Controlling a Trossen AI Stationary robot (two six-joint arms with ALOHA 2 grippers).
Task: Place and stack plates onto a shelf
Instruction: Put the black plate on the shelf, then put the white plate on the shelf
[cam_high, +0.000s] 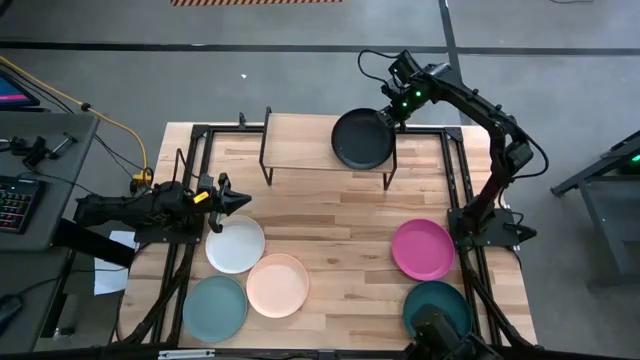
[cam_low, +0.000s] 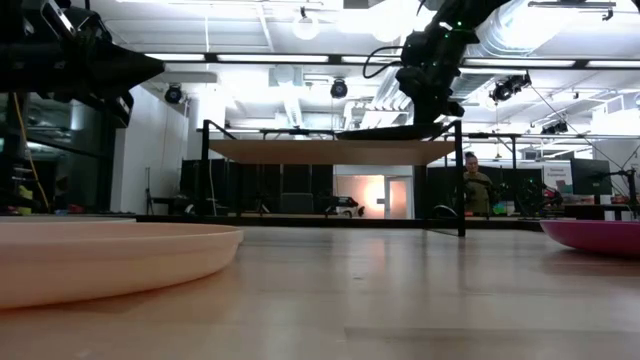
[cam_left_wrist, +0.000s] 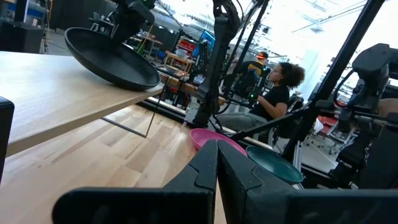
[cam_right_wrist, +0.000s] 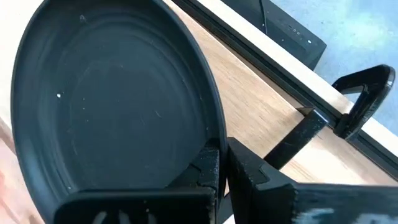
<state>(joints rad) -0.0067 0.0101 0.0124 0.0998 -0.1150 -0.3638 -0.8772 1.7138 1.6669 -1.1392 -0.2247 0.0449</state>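
Observation:
The black plate (cam_high: 362, 140) sits at the right end of the shelf (cam_high: 300, 140), a light wood board on thin black legs at the table's far side. My right gripper (cam_high: 390, 112) is shut on its far right rim. My left gripper (cam_high: 243, 200) hovers shut and empty just beyond the white plate (cam_high: 235, 245). White, peach (cam_high: 277, 285) and pale blue-green (cam_high: 214, 308) plates lie flat on the table's near left. The magenta plate (cam_high: 422, 249) and the dark teal plate (cam_high: 437, 308) lie flat on its near right. My right gripper pinches the black plate's rim (cam_right_wrist: 205, 140) between its two fingers, one on the inner face and one (cam_right_wrist: 249, 171) outside. It comes from the far right, slanting down. The plate (cam_left_wrist: 112, 59) is tilted over the board, its rim opposite the fingers lowest at the board's edge.
The left half of the shelf board (cam_high: 295, 135) is bare. Black frame rails (cam_high: 455, 180) run along the table's left and right sides. The middle of the tabletop (cam_high: 330, 220) is open wood. A person (cam_left_wrist: 280, 93) sits in the room beyond the table.

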